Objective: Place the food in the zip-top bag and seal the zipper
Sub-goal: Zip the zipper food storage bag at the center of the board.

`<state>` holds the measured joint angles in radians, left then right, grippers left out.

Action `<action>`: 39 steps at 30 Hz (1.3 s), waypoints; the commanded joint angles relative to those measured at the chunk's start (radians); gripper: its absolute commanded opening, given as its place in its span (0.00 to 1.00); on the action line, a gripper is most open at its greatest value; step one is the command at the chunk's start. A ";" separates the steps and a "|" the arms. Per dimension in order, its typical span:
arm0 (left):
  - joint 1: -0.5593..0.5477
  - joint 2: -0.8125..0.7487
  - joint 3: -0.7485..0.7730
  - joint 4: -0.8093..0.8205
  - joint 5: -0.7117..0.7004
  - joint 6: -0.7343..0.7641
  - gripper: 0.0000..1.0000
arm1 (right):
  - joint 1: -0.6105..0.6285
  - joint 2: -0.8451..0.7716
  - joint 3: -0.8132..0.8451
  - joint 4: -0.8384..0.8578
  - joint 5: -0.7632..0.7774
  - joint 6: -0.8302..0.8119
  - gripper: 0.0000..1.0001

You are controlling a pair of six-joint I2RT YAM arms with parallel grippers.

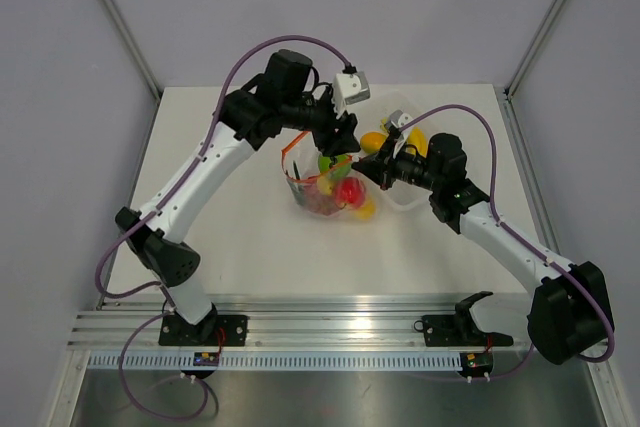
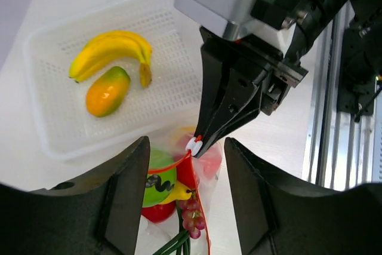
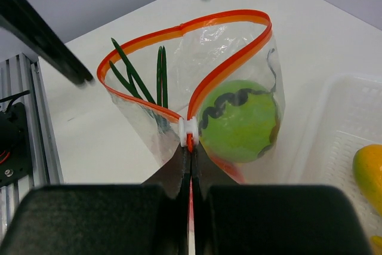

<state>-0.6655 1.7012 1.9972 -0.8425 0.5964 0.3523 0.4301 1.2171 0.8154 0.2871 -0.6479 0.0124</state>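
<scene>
The zip-top bag stands mid-table with its mouth open, holding a green round fruit, red fruits, a yellow pepper and green stalks. My right gripper is shut on the zipper, just behind its white slider. It also shows in the top view. My left gripper is open and empty, its fingers straddling the bag's mouth from above without touching it. A banana and an orange-green mango lie in the tray.
The translucent white tray stands just right of the bag, touching it, under my right arm. Small purple grapes hang inside the bag's mouth. A metal rail runs along the table's near edge.
</scene>
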 commanded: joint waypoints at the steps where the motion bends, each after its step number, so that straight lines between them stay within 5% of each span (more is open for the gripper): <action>1: 0.001 0.075 0.025 -0.084 0.121 0.112 0.55 | 0.004 -0.022 0.033 0.058 -0.016 -0.006 0.00; 9: 0.001 0.115 0.005 -0.115 0.158 0.157 0.52 | 0.006 -0.019 0.041 0.041 -0.041 -0.006 0.00; 19: 0.001 0.098 -0.040 -0.116 0.152 0.163 0.24 | 0.004 -0.021 0.039 0.044 -0.006 -0.037 0.00; 24: 0.003 0.101 -0.052 -0.119 0.132 0.145 0.01 | 0.006 -0.033 0.013 0.092 0.072 -0.019 0.00; 39: 0.070 -0.026 -0.241 -0.064 0.062 0.096 0.00 | 0.002 -0.034 -0.050 0.219 0.332 0.141 0.00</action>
<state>-0.6243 1.7535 1.7996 -0.8581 0.6800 0.4732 0.4461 1.1900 0.7567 0.3569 -0.4492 0.1284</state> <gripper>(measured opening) 0.097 0.009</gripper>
